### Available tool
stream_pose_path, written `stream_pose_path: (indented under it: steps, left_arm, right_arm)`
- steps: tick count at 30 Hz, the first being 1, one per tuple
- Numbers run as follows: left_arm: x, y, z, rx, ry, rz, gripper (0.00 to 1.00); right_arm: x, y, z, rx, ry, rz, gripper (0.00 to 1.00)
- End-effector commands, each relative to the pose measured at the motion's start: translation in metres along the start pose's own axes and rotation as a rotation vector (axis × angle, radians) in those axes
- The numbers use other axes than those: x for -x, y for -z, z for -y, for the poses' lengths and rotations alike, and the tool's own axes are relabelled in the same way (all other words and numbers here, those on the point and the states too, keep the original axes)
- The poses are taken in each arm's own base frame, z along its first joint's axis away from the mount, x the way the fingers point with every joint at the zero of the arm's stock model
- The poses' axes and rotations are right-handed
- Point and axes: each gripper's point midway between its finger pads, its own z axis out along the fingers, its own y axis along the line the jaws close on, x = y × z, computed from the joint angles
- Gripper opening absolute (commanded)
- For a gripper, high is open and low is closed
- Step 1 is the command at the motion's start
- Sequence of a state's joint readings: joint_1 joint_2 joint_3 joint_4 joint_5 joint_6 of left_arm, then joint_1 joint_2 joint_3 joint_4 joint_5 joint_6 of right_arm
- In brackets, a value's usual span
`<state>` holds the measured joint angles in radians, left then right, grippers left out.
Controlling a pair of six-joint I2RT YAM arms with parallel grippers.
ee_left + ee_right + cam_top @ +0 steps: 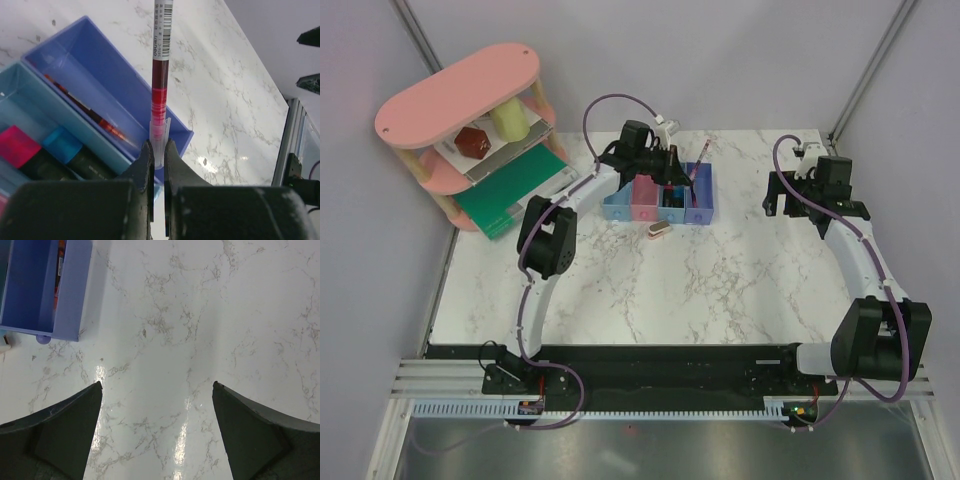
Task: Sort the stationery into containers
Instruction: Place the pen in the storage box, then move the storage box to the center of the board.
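I see left claw (158,150) clenched on thin red pen (159,95), pen pointing 12 o'clock, at violet-blue bin (100,55) rim. Right claw (157,390) released above bench (200,315), that bin at its 10 o'clock.

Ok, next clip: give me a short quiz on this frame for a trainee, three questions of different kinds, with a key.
1. True or false: the right jaws are shut on a marker.
2. What do the left jaws hold? A) a thin red pen B) a blue cap C) nothing
3. Name the item lying on the table just in front of the row of bins.
Key: 1 false, they stand open over bare marble; 2 A; 3 the beige-grey block.
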<state>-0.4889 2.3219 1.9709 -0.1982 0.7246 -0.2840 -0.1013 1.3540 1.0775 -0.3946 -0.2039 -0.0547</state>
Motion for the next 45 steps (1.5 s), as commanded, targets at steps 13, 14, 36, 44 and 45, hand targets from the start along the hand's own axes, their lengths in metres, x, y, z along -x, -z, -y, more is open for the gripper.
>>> stream_pose_path:
  steps: [13, 14, 36, 44, 45]
  left_arm:
    - [-0.008, -0.036, -0.020, 0.113, 0.041, 0.037, 0.10]
    - [-0.009, -0.037, -0.019, 0.108, 0.041, 0.034, 0.13]
    - [0.041, 0.018, 0.038, 0.043, -0.170, 0.074, 0.50]
    - [0.045, 0.113, -0.007, 0.398, -0.354, 0.002, 0.51]
    - [0.045, 0.128, -0.020, 0.451, -0.348, -0.006, 0.52]
  right_arm:
    - [0.018, 0.012, -0.007, 0.029, -0.012, 0.079, 0.98]
    - [0.018, 0.013, -0.007, 0.032, -0.013, 0.081, 0.98]
    - [0.020, 0.014, -0.019, 0.103, -0.005, 0.069, 0.98]
    - [0.029, -0.009, -0.040, 0.176, 0.001, 0.033, 0.98]
    - [0.031, -0.013, -0.043, 0.173, 0.013, 0.031, 0.98]
